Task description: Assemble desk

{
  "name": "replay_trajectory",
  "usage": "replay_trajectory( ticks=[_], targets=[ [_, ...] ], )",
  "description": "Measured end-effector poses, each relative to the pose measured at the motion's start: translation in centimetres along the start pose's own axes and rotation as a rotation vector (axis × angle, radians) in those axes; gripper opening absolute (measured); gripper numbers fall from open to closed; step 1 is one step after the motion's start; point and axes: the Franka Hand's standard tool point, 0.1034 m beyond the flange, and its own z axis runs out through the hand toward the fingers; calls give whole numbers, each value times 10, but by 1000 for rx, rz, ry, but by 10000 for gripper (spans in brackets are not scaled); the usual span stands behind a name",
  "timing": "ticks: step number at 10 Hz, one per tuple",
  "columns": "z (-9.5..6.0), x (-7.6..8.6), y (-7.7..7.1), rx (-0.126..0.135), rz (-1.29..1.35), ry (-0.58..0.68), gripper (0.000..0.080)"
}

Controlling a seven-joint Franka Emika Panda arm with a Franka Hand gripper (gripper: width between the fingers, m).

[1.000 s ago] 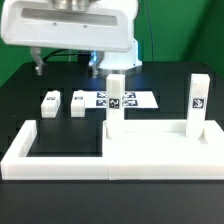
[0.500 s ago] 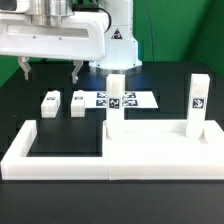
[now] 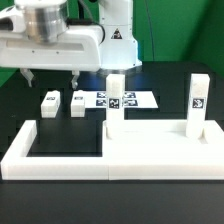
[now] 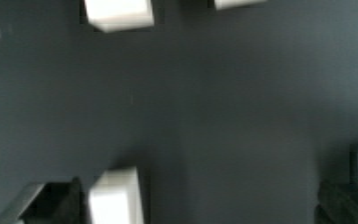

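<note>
The exterior view is brightly and evenly lit, the white tabletop [image 3: 160, 150] is nearly washed out against the black table [image 3: 30, 205] with only faint soft shadows and coarse detail, whereas the wrist view is dim, grey and heavily blurred, its white shapes [image 4: 119, 12] lacking sharp edges.

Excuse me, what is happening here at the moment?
A robot arm is assembling a small white desk. On the tabletop a first upright leg and a second upright leg already stand. A first loose leg and a second loose leg lie on the black table. The open gripper hovers above them, holding nothing.
</note>
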Motion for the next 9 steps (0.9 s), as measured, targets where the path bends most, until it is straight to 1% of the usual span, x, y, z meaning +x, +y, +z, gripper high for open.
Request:
replay_trajectory(
  ticks=[1,2,3,4,5,6,7,8,9],
  targets=[
    [6,-8,-4,16,8,-80,649],
    [6,-11,-2,31,15,-174,649],
    [6,-6,-2,27,12,-230,649],
    [8,-7,-3,27,10,-271,649],
    [10,-14,-4,37,13,-353,649],
    [14,-15,-4,39,16,-427,649],
    [22,-19,-5,37,19,-504,649],
    [29,-21,-6,33,19,-557,649],
    [30,-18,-6,29,18,-556,649]
  ],
)
